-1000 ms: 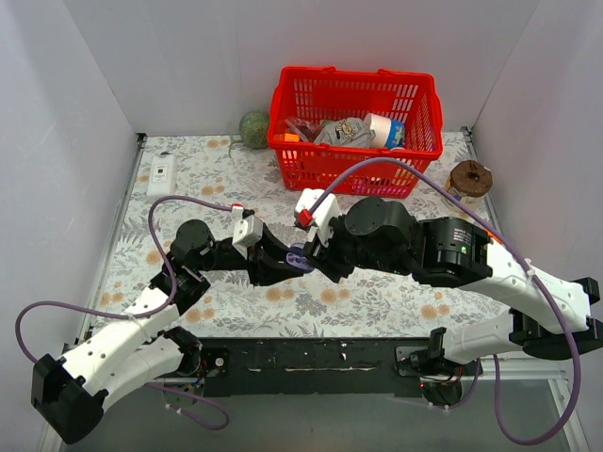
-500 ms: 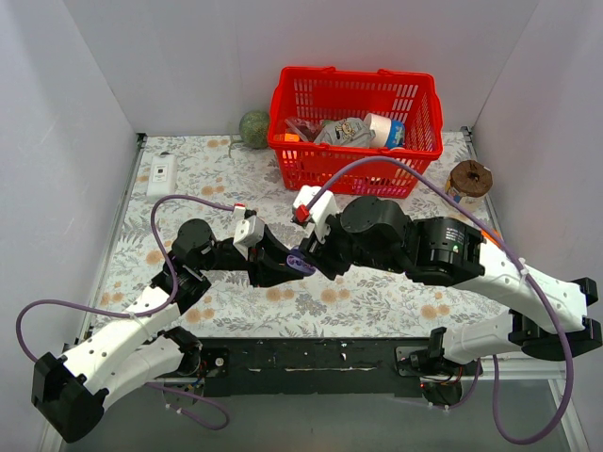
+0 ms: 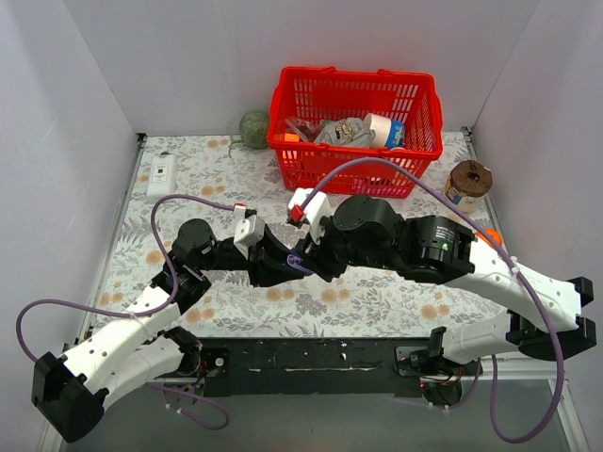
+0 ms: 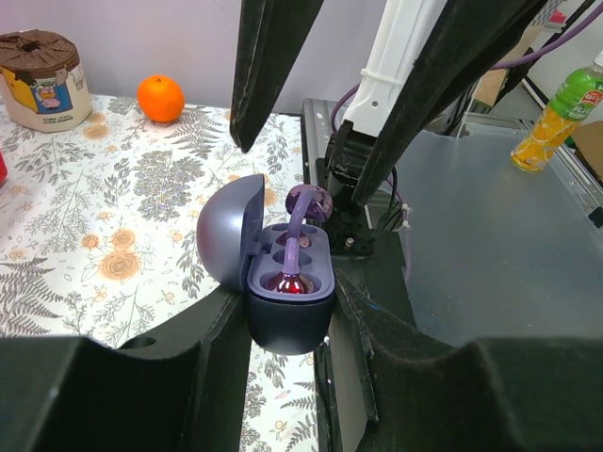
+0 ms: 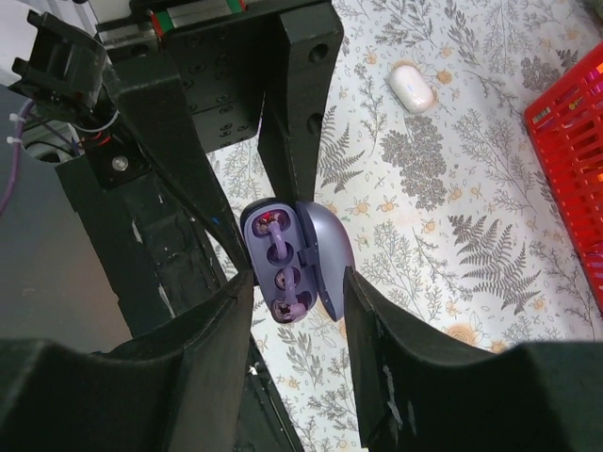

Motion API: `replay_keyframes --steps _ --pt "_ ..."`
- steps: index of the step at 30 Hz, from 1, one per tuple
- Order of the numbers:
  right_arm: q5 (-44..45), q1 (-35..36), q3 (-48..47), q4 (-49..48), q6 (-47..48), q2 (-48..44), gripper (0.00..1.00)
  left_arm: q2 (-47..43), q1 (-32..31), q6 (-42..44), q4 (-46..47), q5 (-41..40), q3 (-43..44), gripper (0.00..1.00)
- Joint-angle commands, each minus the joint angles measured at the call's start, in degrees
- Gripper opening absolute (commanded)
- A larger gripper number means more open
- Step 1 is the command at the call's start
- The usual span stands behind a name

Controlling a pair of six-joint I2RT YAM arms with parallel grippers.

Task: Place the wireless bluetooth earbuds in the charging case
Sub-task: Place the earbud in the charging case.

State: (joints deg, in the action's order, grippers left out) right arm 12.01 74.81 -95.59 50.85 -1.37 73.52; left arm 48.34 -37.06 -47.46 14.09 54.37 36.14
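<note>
The small lavender oval hinged plastic charging case (image 4: 285, 331) is up off the table near its middle. It is clamped upright between the jaws of the left gripper (image 4: 286, 309), with the lid swung open to the left. Of the two tiny glossy purple wireless earbuds, the near bud (image 4: 290, 282) sits down in its socket. The far bud (image 4: 309, 201) has its stem in the other socket, but its head stands proud. The right gripper (image 5: 294, 281) hangs close above, jaws apart with nothing between them. Whether a finger touches the raised bud, I cannot tell.

The step in hand looks like seating that far bud. It probably calls for a light press straight down the stem, centred on the head, while the left grip holds firm. A sideways nudge could tip the slick bead out or twist the case.

The flower-printed tablecloth (image 3: 372, 303) carries a red plastic mesh basket (image 3: 356, 85) at the far edge and a mottled green ball (image 3: 253, 127) to its left. A brown-lidded round tub (image 3: 469, 179) stands far right with an orange (image 4: 160, 97) near it, and a plain white oval pebble (image 5: 413, 87) lies apart. White walls (image 3: 188, 66) close in three sides.
</note>
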Motion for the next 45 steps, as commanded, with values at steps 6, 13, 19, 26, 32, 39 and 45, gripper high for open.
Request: replay_keyframes --steps 6,13,19,26,32,39,45 --pt "-0.94 -1.06 1.72 -1.46 -1.09 -0.30 0.50 -0.35 0.32 -0.35 0.94 -1.02 1.65 0.00" --pt "-0.15 -1.33 2.78 -1.98 -1.36 -0.65 0.50 -0.35 0.32 -0.70 1.29 -1.19 1.56 0.00" --pt "-0.15 -1.68 3.22 -1.89 -1.45 -0.57 0.48 -0.61 0.32 -0.79 1.65 -1.37 1.39 0.00" --pt "0.03 -2.03 3.66 -1.63 -1.62 -0.65 0.43 -1.05 0.32 -1.05 2.26 -1.81 1.04 0.00" --pt "-0.06 -2.21 4.18 -1.63 -1.80 -0.92 0.39 -1.58 0.32 -1.32 2.88 -2.16 0.77 0.00" --pt "-0.41 -2.30 4.71 -1.98 -2.15 -1.09 0.25 -1.84 0.32 -2.11 4.28 -2.69 0.25 0.00" --pt "-0.76 -2.21 5.06 -2.42 -2.33 -1.36 0.19 -2.02 0.23 -3.07 5.60 -2.87 -0.37 0.00"
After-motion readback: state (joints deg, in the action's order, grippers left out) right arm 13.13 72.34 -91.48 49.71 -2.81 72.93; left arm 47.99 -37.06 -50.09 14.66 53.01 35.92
